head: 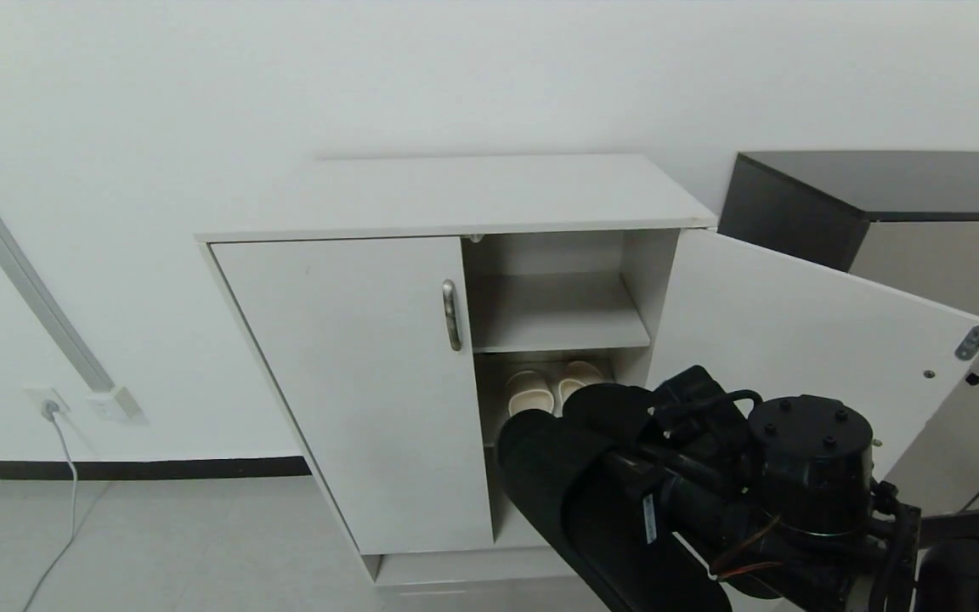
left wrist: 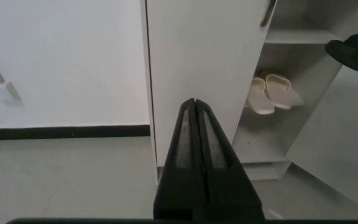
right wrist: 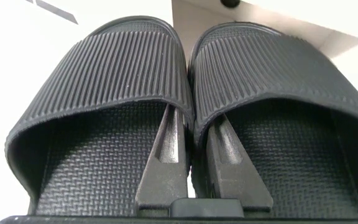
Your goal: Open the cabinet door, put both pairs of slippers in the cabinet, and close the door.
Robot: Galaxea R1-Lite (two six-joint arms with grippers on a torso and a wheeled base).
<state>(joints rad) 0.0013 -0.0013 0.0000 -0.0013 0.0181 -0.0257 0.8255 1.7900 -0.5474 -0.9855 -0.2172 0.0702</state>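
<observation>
Two black slippers sit pinched together around the right gripper.

We see black slippers cut off at btm edge; they hide cream slippers' heels & much of cabinet's btm shelf.

Inside the cabinet, one pair of slippers was parked on the middle shelf. The other pair was held just in front of the opening, left of the swung-open door.
</observation>
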